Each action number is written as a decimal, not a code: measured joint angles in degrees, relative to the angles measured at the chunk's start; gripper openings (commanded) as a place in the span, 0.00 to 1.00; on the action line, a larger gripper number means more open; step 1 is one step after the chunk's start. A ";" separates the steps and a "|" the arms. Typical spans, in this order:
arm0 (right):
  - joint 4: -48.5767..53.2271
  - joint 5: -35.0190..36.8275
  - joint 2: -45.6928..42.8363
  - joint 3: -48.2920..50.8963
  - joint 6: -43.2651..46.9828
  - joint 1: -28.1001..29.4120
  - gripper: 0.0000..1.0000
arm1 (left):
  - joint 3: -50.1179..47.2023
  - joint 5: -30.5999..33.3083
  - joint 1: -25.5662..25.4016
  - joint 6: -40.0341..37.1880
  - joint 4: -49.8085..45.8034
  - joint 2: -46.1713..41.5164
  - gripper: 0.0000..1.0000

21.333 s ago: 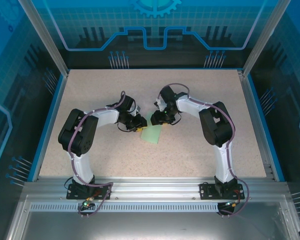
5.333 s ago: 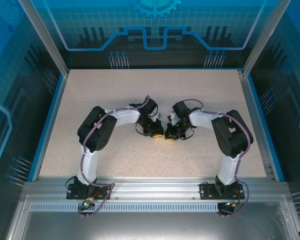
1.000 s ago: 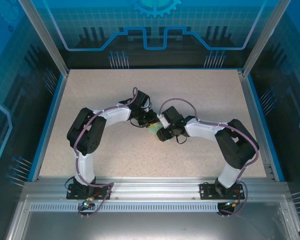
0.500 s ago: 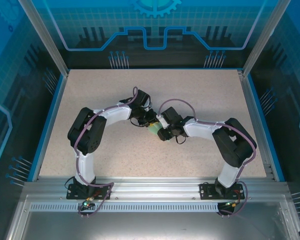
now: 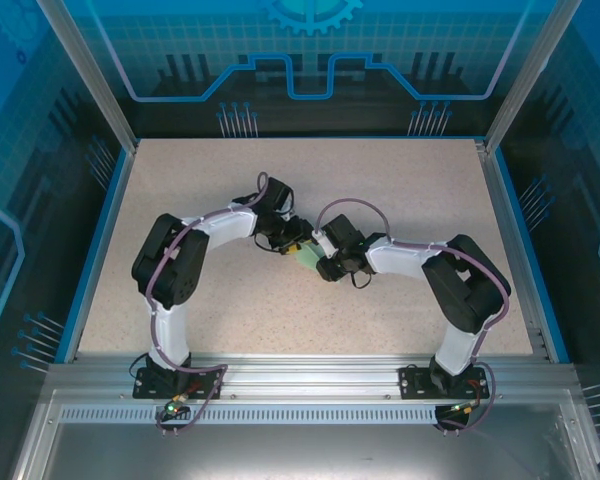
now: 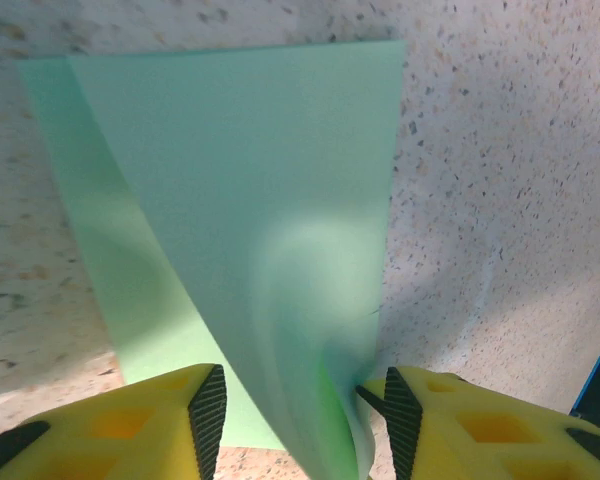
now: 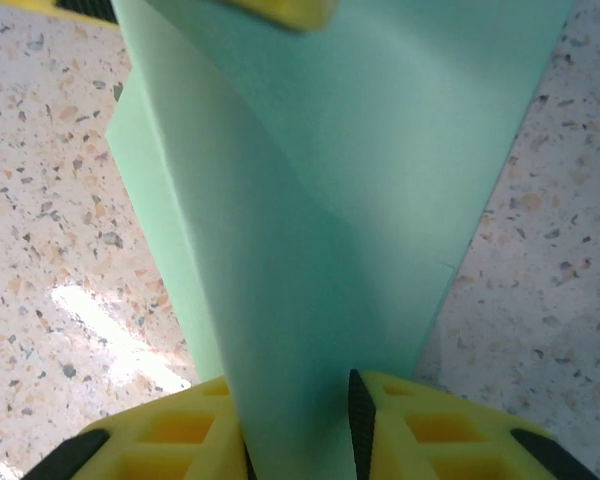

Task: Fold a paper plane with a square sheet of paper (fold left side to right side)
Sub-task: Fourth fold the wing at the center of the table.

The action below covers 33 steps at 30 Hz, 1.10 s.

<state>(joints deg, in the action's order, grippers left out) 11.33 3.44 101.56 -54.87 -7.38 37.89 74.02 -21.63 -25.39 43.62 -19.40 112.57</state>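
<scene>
The square sheet of paper (image 5: 306,257), pale mint green, lies mid-table between the two grippers with one layer lifted off the layer below. In the left wrist view the raised flap of the paper (image 6: 260,190) curls up between the yellow fingers of my left gripper (image 6: 300,420). Those jaws stand apart, and the flap brushes the right pad (image 6: 402,420) without being pinched. My right gripper (image 7: 298,430) is closing on the near edge of the raised paper (image 7: 330,200). Seen from above, the left gripper (image 5: 293,240) and right gripper (image 5: 323,263) nearly meet over the sheet.
The speckled beige table (image 5: 400,190) has a blue rim (image 5: 108,230) and metal frame posts at its corners. A yellow fingertip of the left gripper (image 7: 280,10) pokes in at the top of the right wrist view, close to the paper.
My left gripper has opened its jaws and released the flap, drawing slightly back to the left. The right gripper's jaws are closing onto the paper.
</scene>
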 measured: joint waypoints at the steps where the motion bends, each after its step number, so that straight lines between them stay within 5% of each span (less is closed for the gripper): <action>1: -0.02 0.02 0.04 0.00 -0.02 0.00 0.29 | -0.07 0.00 0.31 -0.04 0.00 -0.24 0.55; 14: -1.46 -0.98 0.04 0.79 -0.22 -0.17 0.23 | -5.49 0.09 4.68 -0.26 0.20 -8.87 0.64; 22: -4.39 -5.18 -0.20 2.34 -1.57 -1.57 0.23 | -17.38 0.13 4.81 -0.02 2.73 -16.94 0.60; 33: -9.33 -8.70 -0.94 5.46 -2.91 -3.08 0.23 | -18.95 -1.75 -0.74 1.53 7.19 -13.14 0.49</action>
<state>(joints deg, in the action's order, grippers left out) 2.00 -5.26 100.62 -49.41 -10.28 34.81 55.07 -23.38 -26.13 45.15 -12.21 99.44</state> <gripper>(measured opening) 0.230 0.498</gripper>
